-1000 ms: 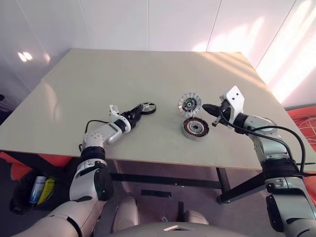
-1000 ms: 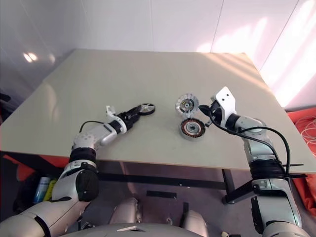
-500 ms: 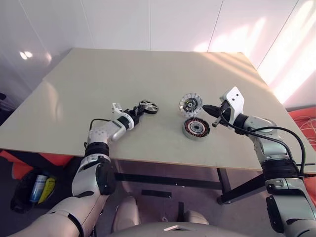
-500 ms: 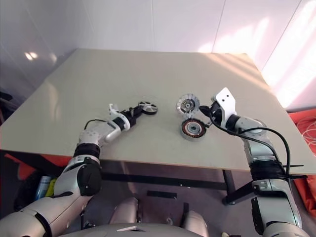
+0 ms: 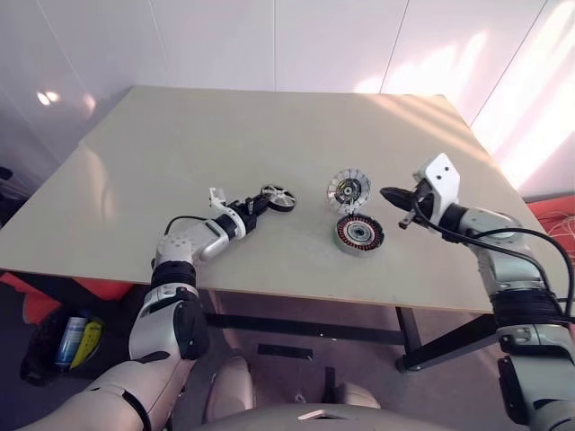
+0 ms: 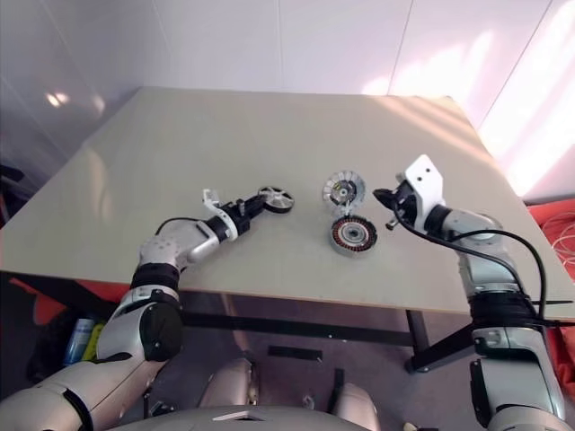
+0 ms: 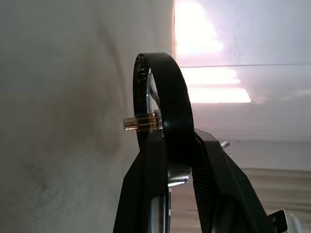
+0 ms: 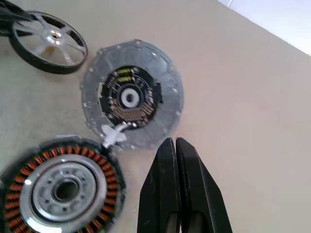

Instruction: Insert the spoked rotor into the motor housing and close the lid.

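Gripping the rim of the spoked rotor (image 5: 279, 198) between two black fingers (image 7: 214, 179), left gripper (image 5: 256, 205) clamped on the wheel's near-left side, wheel held just above the table (image 5: 180, 153), roughly midway between the left and right edges and nearer the front edge than the back. Seen edge-on in the left wrist view: dark ring standing upright, small brass-coloured hub pin sticking out sideways toward the tabletop.

Pressed together with nothing between them, fingers of the right gripper (image 8: 176, 150), hovering over the table toward its right edge, tips aimed left at the two round parts.

Lying flat just left of those tips, the lid (image 8: 132, 95): grey disc, inner face up, dark centre with a pale hub. Sitting just in front of the lid, nearly touching it, the motor housing (image 5: 358, 233): grey puck with a ring of coppery windings facing up. Both parts right of the held wheel, apart from it, toward the front right of the table.
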Robot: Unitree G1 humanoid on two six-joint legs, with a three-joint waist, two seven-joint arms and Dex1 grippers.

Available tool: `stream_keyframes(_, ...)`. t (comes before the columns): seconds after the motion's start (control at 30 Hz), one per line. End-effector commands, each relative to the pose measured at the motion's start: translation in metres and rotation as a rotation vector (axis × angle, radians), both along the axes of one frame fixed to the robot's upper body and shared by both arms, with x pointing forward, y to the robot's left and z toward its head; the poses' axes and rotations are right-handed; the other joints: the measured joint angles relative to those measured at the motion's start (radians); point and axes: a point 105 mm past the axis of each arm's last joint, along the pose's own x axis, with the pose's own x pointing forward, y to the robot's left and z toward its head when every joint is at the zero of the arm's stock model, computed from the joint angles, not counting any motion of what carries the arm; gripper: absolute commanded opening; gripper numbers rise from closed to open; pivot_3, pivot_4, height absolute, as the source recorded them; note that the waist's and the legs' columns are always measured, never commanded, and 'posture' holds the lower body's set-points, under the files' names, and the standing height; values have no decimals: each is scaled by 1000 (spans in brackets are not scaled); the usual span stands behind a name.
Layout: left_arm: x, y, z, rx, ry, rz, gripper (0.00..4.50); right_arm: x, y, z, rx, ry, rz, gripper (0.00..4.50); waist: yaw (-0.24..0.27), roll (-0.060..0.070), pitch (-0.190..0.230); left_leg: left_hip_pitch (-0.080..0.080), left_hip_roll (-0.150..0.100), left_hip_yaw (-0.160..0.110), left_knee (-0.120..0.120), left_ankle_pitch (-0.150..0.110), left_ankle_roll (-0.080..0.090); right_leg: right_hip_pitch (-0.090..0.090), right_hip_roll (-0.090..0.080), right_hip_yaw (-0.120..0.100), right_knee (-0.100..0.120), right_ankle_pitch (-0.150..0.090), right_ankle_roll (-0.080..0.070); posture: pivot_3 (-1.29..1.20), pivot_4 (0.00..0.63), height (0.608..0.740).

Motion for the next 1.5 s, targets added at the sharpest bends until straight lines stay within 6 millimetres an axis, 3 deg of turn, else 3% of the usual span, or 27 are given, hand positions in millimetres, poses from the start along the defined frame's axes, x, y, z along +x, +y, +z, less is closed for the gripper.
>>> stream_keyframes(0.03, -5, 4, 33, -57, -121, -49, 370, -2, -25, 12, -40, -25, -61, 0, -1, 0, 0, 0, 0, 0, 0, 0, 0, 0, 0, 0, 0, 0, 0, 0, 0, 740)
stream_keyframes(0.23, -25, 4, 48, -64, -171, -186, 370, -7, -45, -3, -101, 58, -103, 0, -4, 0, 0, 1, 1, 1, 0, 0, 0, 0, 0, 0, 0, 0, 0, 0, 0, 740)
stream_keyframes(0.37, -40, -4, 45, -22, -153, -304, 370, -9, -54, -19, -125, 113, -128, 0, -4, 0, 0, 1, 0, 1, 0, 0, 0, 0, 0, 0, 0, 0, 0, 0, 0, 740)
stream_keyframes(0.6, -47, -24, 46, -100, -119, -420, 370, -10, -42, -29, -102, 135, -94, 0, -4, 0, 0, 1, 0, 1, 1, 0, 0, 0, 0, 0, 1, 0, 0, 0, 0, 740)
stream_keyframes(0.9, -48, -82, 45, -130, -106, -567, 370, -9, -36, -28, -91, 124, -85, 0, -1, 0, 0, 1, -1, 1, 1, 0, 1, 1, -1, 0, 0, 0, 0, 0, 0, 740)
stream_keyframes(1.07, -43, -105, 47, -114, -125, -595, 370, -13, -35, -28, -87, 116, -90, 0, -2, 0, 0, 1, 0, 0, 1, 0, 2, 0, 0, 0, 0, 0, 0, 0, 0, 740)
stream_keyframes(1.3, -32, -114, 43, -78, -132, -556, 370, -15, -36, -27, -81, 106, -107, 0, -1, 0, 0, 1, -1, 0, 1, 1, 5, 0, -1, 0, 0, 0, 0, 0, 0, 740)
stream_keyframes(1.5, -34, -127, 40, -75, -133, -569, 370, -13, -35, -24, -76, 92, -111, 0, 1, 0, 0, 0, -1, 0, 2, 1, 6, 0, -2, 0, 0, 0, 0, 0, 0, 740)
